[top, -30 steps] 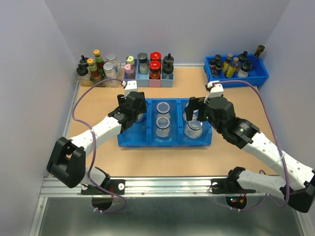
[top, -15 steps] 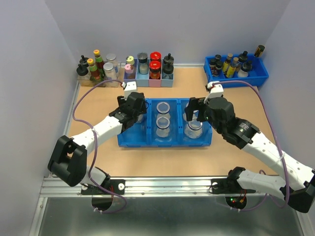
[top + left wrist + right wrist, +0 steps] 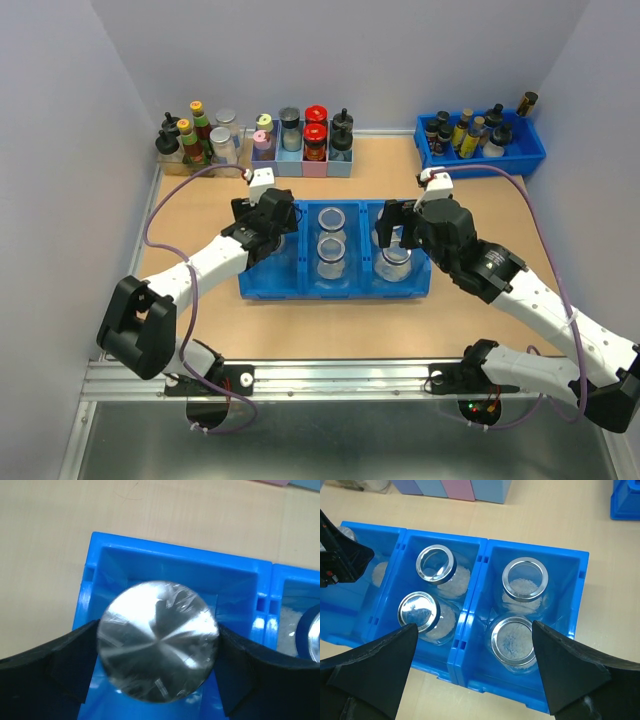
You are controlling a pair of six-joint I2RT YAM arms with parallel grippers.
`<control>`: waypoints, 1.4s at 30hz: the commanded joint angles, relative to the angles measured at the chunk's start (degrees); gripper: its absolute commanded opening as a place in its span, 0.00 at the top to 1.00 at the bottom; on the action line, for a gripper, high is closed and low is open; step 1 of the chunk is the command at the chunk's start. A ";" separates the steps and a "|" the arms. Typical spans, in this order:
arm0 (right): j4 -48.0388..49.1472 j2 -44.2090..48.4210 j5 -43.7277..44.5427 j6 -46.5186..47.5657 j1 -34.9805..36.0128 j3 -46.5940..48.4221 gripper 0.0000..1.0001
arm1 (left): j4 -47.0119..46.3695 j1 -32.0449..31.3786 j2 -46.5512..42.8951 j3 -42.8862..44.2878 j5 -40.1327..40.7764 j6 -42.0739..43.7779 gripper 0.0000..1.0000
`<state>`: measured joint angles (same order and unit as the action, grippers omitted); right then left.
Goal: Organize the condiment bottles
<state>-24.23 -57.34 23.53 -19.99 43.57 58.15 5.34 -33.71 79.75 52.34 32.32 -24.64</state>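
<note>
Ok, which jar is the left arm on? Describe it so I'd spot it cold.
Find the blue tray mid-table, split into three bays. In its left bay, one jar sits between the left gripper's fingers, flat silver lid up. It is alone in its bay; the other jars are paired in the middle and right bays.

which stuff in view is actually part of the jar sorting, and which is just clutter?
In the job:
lidded jar, between left gripper's open fingers
two middle-compartment jars
two right-compartment jars
blue bin
right gripper, open

Lying about:
loose bottles back left
pastel bins of capped bottles
blue tray of dark bottles
</note>
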 commanded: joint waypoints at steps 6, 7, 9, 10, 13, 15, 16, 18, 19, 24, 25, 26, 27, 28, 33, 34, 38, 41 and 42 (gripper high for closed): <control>0.59 1.35 0.29 -0.40 0.20 -0.76 0.00 | -0.95 -0.39 -2.66 4.61 -0.14 -0.67 0.01; 0.67 1.44 0.46 -0.40 0.20 -0.67 0.00 | -0.86 -0.47 -3.19 5.23 -1.19 -0.67 0.01; 0.59 1.79 0.73 -0.66 0.20 -0.67 0.00 | 0.01 -0.48 -3.63 6.11 -2.78 -0.23 0.01; 0.67 1.97 1.08 -0.75 0.28 -0.58 0.00 | 0.80 -0.39 -3.63 6.81 -3.39 -0.14 0.01; 0.50 2.76 1.96 -1.10 0.20 -0.76 0.00 | 4.23 -0.74 -4.94 8.92 -5.86 -0.05 0.01; 0.24 3.20 2.22 -1.19 0.20 -0.85 0.00 | 4.94 -0.83 -7.65 8.66 -8.05 0.03 0.01; 0.15 3.38 2.75 -1.45 0.20 -1.02 0.00 | 5.03 -0.74 -9.15 8.31 -8.84 0.03 0.01; -0.03 3.99 3.10 -1.81 0.20 -1.28 0.00 | 5.46 -0.83 -13.90 6.99 -10.51 -0.32 0.01; -0.12 4.17 3.45 -2.07 0.20 -1.46 0.00 | 5.81 -0.83 -15.57 6.82 -10.95 -0.23 0.01; -0.38 6.27 3.71 -3.21 0.20 -2.69 0.00 | 8.98 -0.91 -26.19 6.90 -13.07 1.09 0.01; -0.29 6.45 3.80 -3.48 0.20 -3.04 0.00 | 10.29 -0.91 -27.35 7.08 -13.33 1.70 0.01; -0.38 6.71 3.72 -3.65 0.20 -3.22 0.00 | 10.82 -0.83 -29.54 7.16 -13.68 1.88 0.01; -0.29 6.98 3.63 -3.74 0.20 -3.39 0.00 | 11.26 -0.91 -30.69 7.17 -14.03 2.05 0.01; -0.38 7.50 3.63 -4.18 0.20 -3.66 0.00 | 11.96 -0.83 -31.83 7.17 -14.56 2.66 0.01; -0.38 9.35 3.63 -5.32 0.20 -5.24 0.00 | 11.97 -0.91 -38.94 6.64 -20.25 2.93 0.01; -0.38 9.79 3.54 -5.67 0.20 -5.41 0.00 | 10.93 -0.83 -40.18 6.38 -22.01 3.02 0.01; -0.38 13.47 2.84 -6.29 0.20 -7.26 0.00 | 7.23 -0.91 -46.51 4.62 -31.24 3.55 0.01; -0.38 16.63 2.40 -6.55 0.20 -9.63 0.00 | 6.52 -0.83 -50.29 4.00 -35.11 4.86 0.01; -0.38 17.52 2.31 -7.08 0.20 -10.33 0.00 | 6.52 -0.83 -50.82 3.91 -35.56 5.13 0.01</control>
<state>-25.69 -43.24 25.85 -25.56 43.57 50.22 15.99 -34.41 31.90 56.64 3.90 -21.91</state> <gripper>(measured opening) 0.998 0.986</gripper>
